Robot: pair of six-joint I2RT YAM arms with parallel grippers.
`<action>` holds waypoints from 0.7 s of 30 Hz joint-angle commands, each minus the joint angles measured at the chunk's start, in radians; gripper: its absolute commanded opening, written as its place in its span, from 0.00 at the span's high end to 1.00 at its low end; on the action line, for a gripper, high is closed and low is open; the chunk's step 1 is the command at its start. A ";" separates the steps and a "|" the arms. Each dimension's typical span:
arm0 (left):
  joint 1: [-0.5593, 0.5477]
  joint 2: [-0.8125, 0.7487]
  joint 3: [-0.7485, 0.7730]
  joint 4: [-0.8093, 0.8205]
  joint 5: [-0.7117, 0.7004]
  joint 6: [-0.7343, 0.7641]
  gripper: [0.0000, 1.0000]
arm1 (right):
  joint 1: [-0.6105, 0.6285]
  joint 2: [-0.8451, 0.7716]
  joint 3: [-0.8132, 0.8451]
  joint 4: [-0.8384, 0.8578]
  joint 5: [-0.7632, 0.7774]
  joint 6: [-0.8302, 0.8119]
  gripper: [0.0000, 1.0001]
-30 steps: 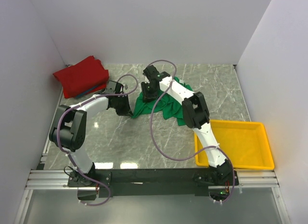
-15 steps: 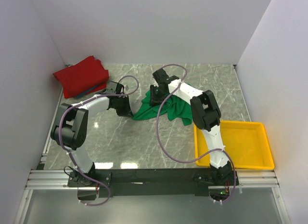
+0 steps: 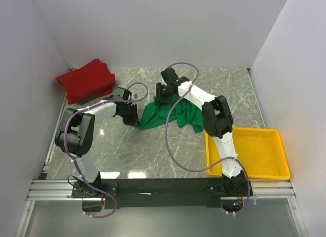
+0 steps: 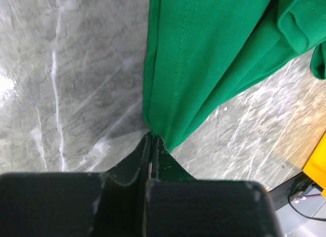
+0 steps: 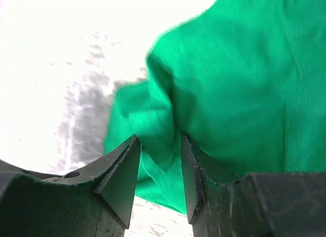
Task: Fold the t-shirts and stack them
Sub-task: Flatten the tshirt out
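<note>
The green t-shirt [image 3: 175, 113] lies crumpled mid-table, stretched toward its left corner. My left gripper [image 3: 135, 120] is shut on that corner; the left wrist view shows the fingertips [image 4: 152, 137] pinching the cloth [image 4: 214, 53] into a point low over the marble. My right gripper [image 3: 162, 96] hovers at the shirt's far left edge. In the right wrist view its jaws [image 5: 159, 140] stand apart, a loose fold of green cloth [image 5: 239, 94] rising between them, not pinched. The red t-shirt [image 3: 85, 80] sits folded at the back left corner.
A yellow tray [image 3: 265, 165] rests at the front right, beside the right arm's base. White walls close in the marble table [image 3: 132, 150] on the left, back and right. The arms' cables loop above the shirt.
The right arm's elbow swung right and its gripper shifted toward the shirt's far edge, jaws now a little wider. The green shirt stayed mid-table. The left gripper kept its hold.
</note>
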 commanded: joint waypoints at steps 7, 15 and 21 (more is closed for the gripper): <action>0.001 0.018 0.068 -0.063 0.004 0.067 1.00 | -0.007 0.033 0.096 0.044 0.007 0.028 0.66; 0.021 0.046 0.092 -0.061 0.012 0.060 1.00 | -0.009 0.056 0.116 0.019 -0.024 0.009 0.88; 0.064 0.055 0.094 -0.024 0.044 0.009 1.00 | -0.030 -0.015 0.060 0.041 -0.036 0.026 1.00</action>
